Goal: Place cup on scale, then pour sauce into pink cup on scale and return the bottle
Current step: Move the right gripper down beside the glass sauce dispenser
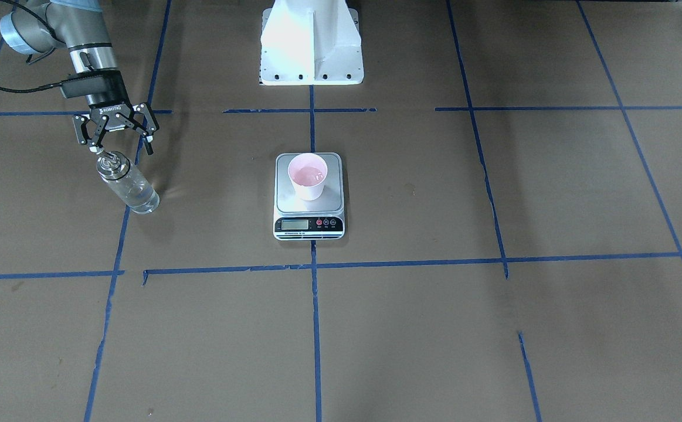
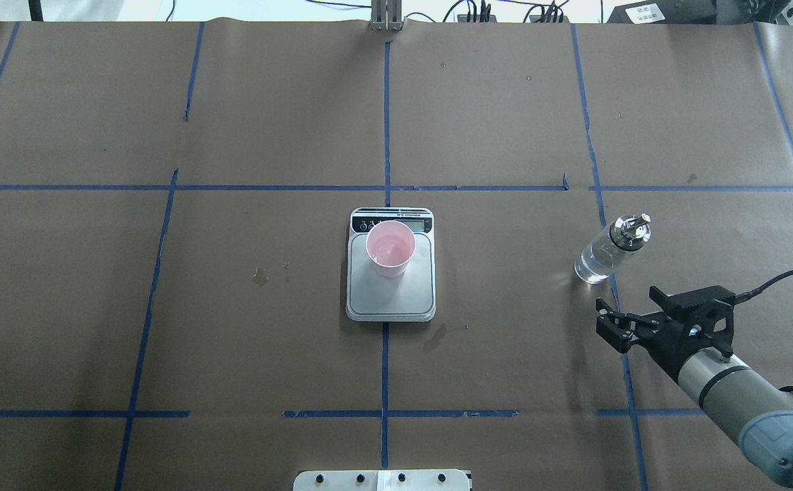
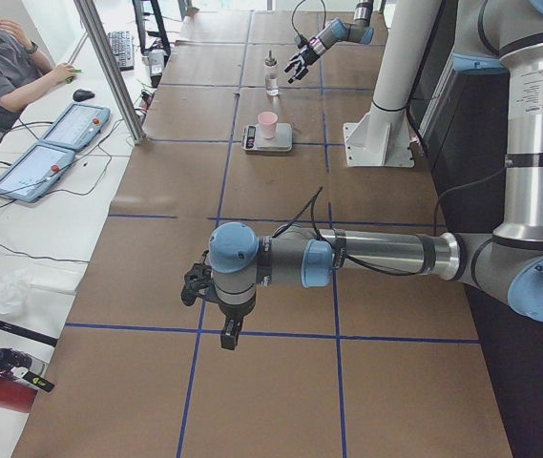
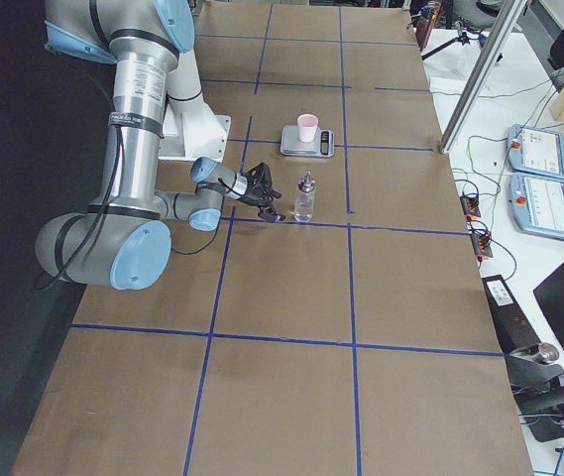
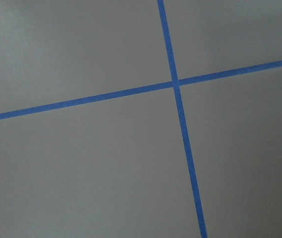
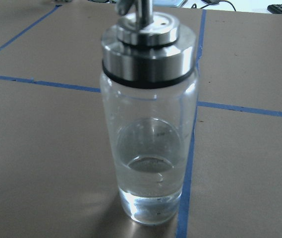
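Note:
The pink cup point(image 1: 308, 176) stands upright on the steel platform of the white scale point(image 1: 309, 225), with liquid in its bottom; both also show in the overhead view, the cup point(image 2: 390, 247) on the scale point(image 2: 391, 300). The clear glass bottle point(image 2: 604, 256) with a silver cap stands upright on the table to the robot's right, a little clear sauce point(image 6: 150, 178) at its bottom. My right gripper point(image 2: 624, 296) is open and empty, just behind the bottle point(image 1: 129, 184), not touching it. My left gripper point(image 3: 216, 303) shows only in the exterior left view; I cannot tell its state.
The white robot pedestal point(image 1: 311, 41) stands behind the scale. Blue tape lines point(image 2: 386, 187) grid the brown table. My left arm point(image 3: 376, 253) is held well above the table's left end. An operator point(image 3: 4, 67) sits beyond the far table edge with tablets point(image 3: 56, 148).

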### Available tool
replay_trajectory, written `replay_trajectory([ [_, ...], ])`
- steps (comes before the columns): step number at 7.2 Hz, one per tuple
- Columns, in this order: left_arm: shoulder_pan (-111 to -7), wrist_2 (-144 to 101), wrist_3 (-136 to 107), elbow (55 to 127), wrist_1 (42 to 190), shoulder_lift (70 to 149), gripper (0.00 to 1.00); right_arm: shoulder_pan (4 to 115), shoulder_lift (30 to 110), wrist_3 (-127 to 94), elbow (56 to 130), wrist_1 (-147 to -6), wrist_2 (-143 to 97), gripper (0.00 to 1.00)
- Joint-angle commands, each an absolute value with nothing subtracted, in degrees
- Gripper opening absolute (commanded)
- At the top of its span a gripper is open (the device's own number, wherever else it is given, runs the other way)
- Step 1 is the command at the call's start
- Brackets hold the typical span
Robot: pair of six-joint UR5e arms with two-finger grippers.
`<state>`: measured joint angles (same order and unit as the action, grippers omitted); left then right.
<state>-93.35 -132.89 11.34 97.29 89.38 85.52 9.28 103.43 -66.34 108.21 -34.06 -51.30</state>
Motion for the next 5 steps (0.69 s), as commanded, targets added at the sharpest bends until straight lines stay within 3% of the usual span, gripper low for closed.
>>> replay_trajectory([
  [1,-93.43,-132.89,11.34,97.29,89.38,85.52,1.00,10.19,102.04,-64.43,107.40,-34.10,-51.06,1.00],
  [5,-93.43,-132.89,11.34,97.47,89.38,85.52,1.00,14.32,100.91,-61.09,107.32,-34.01,-51.33,1.00],
])
